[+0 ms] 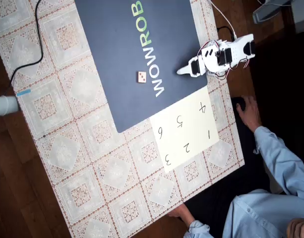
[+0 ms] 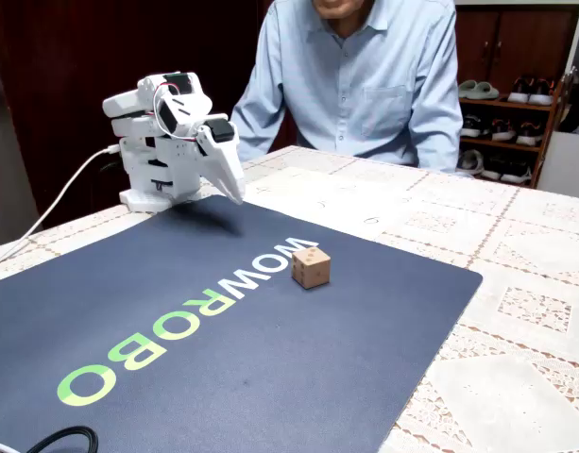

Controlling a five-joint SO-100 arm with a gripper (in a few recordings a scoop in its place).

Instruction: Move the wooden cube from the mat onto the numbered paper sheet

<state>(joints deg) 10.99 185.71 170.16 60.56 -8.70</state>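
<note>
The wooden cube [image 1: 141,77] [image 2: 311,268], tan with red dots, rests on the dark navy mat [image 1: 117,59] [image 2: 270,359] beside the white "WOW" letters. My white gripper [image 1: 181,71] [image 2: 235,194] hangs folded low over the mat's edge near the arm's base, a short way from the cube. Its fingers are shut with nothing between them. The cream numbered paper sheet [image 1: 186,144] lies on the lace tablecloth against the mat's corner, with handwritten digits on it and nothing else.
A person in a light blue shirt [image 2: 365,75] sits behind the table, one hand [image 1: 248,111] by the table edge near the arm's base. A black cable [image 1: 35,44] crosses the tablecloth. A white cylinder [image 1: 3,105] pokes in at the left edge.
</note>
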